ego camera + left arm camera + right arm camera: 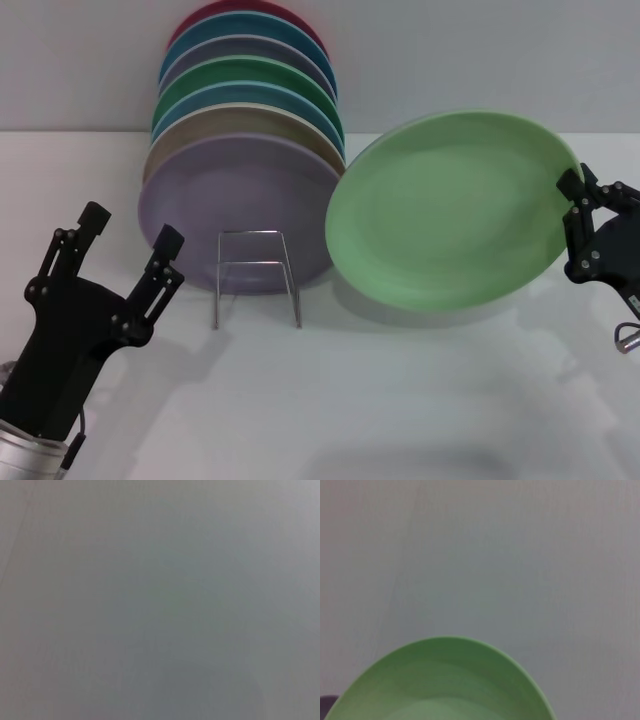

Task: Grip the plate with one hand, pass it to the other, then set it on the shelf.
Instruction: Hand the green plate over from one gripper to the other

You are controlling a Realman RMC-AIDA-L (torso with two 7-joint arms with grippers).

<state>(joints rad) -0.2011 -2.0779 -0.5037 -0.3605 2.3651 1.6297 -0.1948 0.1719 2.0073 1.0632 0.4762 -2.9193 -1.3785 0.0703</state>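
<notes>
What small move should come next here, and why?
Probably the left claw should reach across to the plate's free edge. The right claw holds the plate's far edge, tilted, beside the shelf, while the left claw waits open, apart.

Plain grey wall [480, 60] behind a white table [400, 400], soft shadows.

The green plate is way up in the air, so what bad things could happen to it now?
The right gripper pinches the light green plate only at its rim, tilted above the table, so it might slip and drop. The open left gripper is far off, so the pass could miss. It could also bump the lilac plate.
</notes>
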